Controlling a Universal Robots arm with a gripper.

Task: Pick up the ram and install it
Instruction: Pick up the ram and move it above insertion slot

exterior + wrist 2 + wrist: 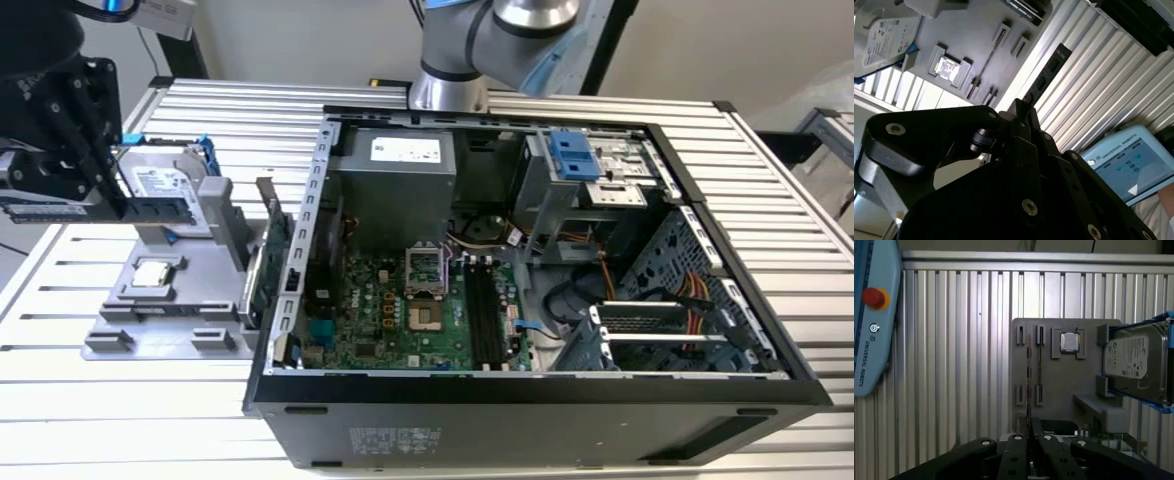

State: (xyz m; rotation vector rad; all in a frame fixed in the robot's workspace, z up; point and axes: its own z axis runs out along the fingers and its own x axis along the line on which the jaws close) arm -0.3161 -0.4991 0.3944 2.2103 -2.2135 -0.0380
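Observation:
My gripper point(83, 195) hangs at the exterior view's far left, above the grey parts holder point(120, 325), shut on the ram point(47, 210). The ram is a long dark stick lying level in the fingers, clear of the holder. In the second wrist view the ram point(1046, 75) juts out from between the closed black fingers point(1021, 117). In the first wrist view the ram point(1028, 375) shows edge-on as a thin line over the holder's slots point(1020, 335), rising from the gripper point(1029, 429). The open computer case point(300, 300) lies to the exterior view's right, with the motherboard's memory slots point(487, 320) bare.
On the holder sit a hard drive in a blue frame point(167, 185), a processor chip point(154, 272) and a green card with a metal bracket point(274, 260) beside the case wall. A teach pendant point(869, 315) lies on the ribbed aluminium table point(120, 420). The arm's base point(447, 90) stands behind the case.

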